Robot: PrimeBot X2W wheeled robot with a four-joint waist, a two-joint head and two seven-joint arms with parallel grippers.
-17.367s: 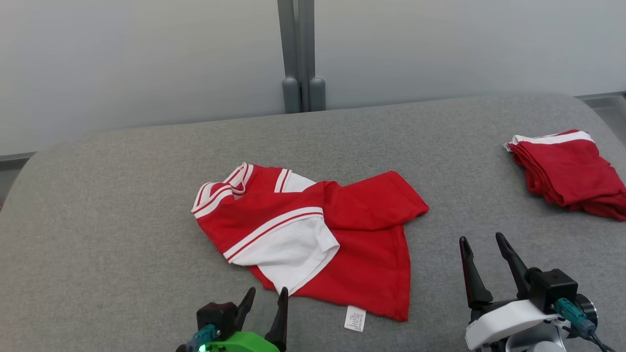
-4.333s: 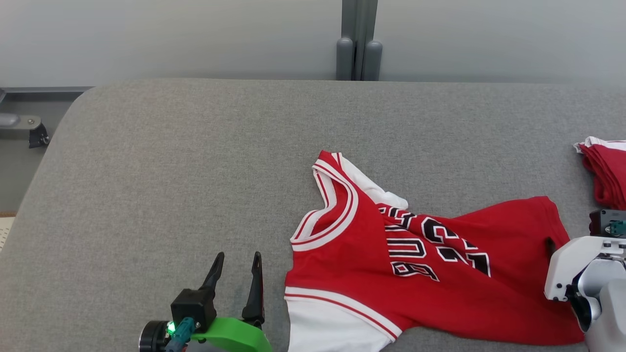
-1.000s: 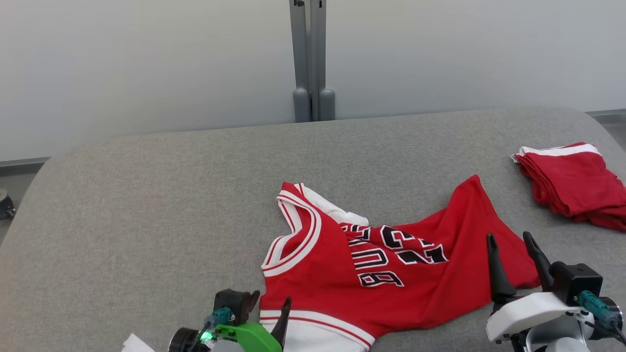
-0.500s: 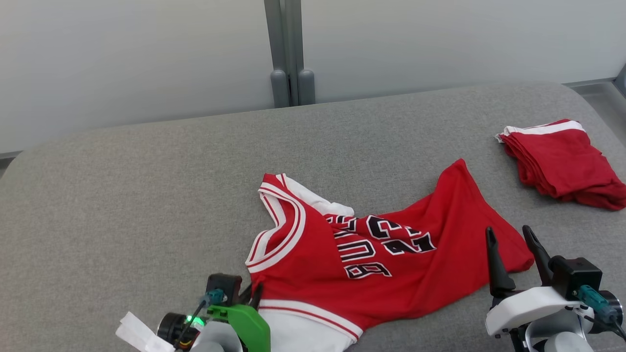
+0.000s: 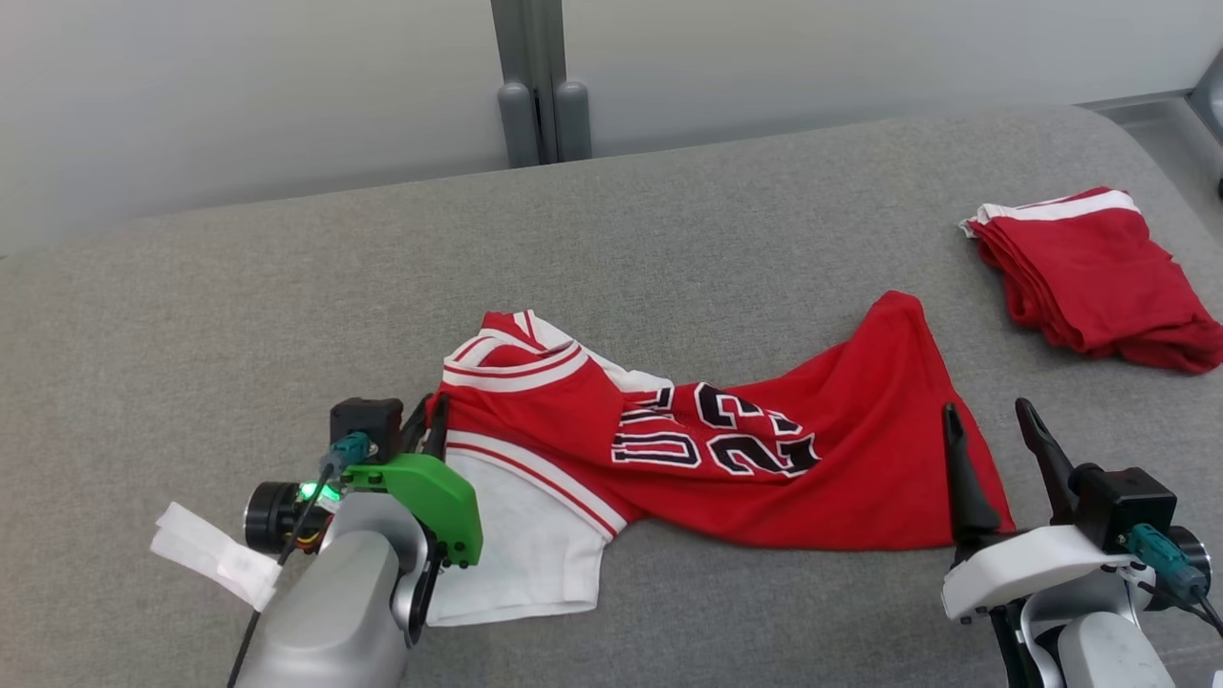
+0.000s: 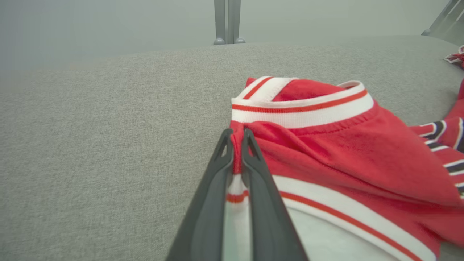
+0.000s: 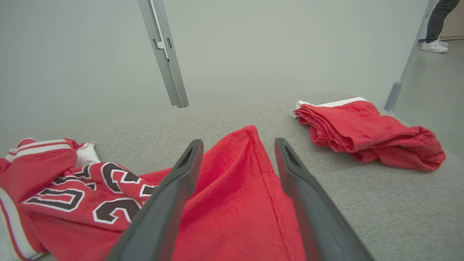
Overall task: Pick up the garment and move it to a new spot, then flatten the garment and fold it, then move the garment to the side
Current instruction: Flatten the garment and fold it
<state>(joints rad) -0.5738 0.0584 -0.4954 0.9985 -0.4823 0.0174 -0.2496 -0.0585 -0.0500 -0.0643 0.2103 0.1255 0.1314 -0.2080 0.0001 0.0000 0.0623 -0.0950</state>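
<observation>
left gripper [image 6: 237, 133] tight on jersey [image 5: 822, 497] edge, perhaps armhole

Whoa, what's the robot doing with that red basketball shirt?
The robot is sorting out a red basketball jersey that lies crumpled on the grey padded table. Its left tool is pinched shut on the jersey's edge by the striped trim. Its right tool hovers open at the other end. A folded red garment sits off to the right.
</observation>
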